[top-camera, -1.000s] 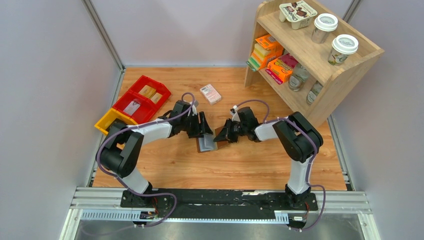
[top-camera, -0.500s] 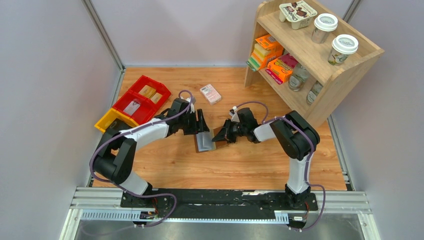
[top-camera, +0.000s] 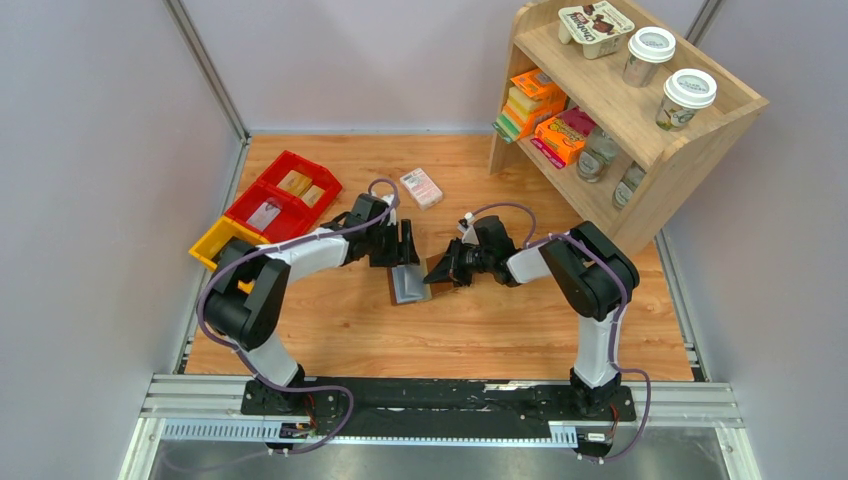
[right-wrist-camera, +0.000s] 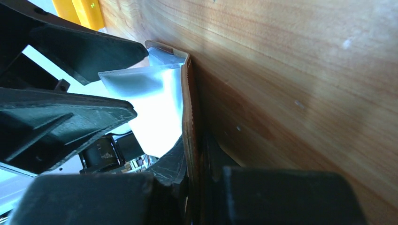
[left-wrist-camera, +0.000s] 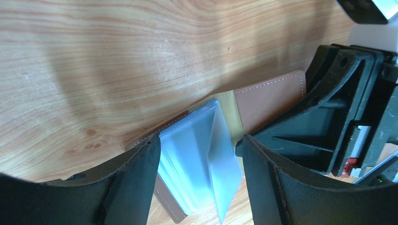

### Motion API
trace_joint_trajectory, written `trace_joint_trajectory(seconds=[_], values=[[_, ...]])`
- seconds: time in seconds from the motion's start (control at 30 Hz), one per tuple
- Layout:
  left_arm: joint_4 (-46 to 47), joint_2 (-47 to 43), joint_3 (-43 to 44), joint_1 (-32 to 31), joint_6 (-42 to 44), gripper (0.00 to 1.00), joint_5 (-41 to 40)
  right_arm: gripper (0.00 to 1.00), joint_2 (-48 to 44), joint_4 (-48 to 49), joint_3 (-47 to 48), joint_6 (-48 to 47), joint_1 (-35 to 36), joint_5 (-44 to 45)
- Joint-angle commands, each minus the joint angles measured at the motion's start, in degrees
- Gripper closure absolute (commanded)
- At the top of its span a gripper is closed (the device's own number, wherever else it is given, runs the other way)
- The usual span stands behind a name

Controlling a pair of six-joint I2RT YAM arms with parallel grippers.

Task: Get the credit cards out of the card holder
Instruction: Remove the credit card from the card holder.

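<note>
On a wooden table, the right gripper clamps the flap of a small brown leather card holder. The left gripper, spread wide, flanks its pale pockets and should pinch one card only.

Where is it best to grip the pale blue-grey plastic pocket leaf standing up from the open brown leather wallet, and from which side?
Probably the free edge of the leaf, from above, one finger of the open left gripper on each flat face. It is thin, tilted and hinged on the wallet, which the right gripper clamps, so only that edge can be pinched.
</note>
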Motion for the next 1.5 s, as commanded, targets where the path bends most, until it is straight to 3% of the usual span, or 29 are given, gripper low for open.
trace_joint_trajectory(seconds=[0.0,0.37,0.9,1.1,1.27,1.47], values=[[-0.52,0.76,2.07,-1.41,1.90,0.28,0.66,1.00,1.75,-3.91,-1.15,-1.76,0.86,3.47],[-0.70,-0.12,1.72,-3.35,1.29,0.28,2.41,1.00,1.84,-3.64,-1.23,-1.76,0.95,3.39],[5.19,-1.01,-0.65,-3.44,-8.55,0.30,11.29,0.95,1.40,-1.36,-2.29,-1.06,1.03,3.03],[3.09,0.23,-0.56,-3.44,-6.89,0.33,8.66,0.86,-0.45,-2.32,-2.38,-2.55,1.04,3.65],[2.55,0.05,-0.65,-3.44,-5.92,0.46,8.04,0.72,-4.40,-7.06,-2.38,-5.97,1.12,6.02],[2.82,0.23,-0.04,-3.44,-6.09,0.48,8.74,0.57,-7.13,-11.20,-1.15,-9.05,1.30,8.57]])
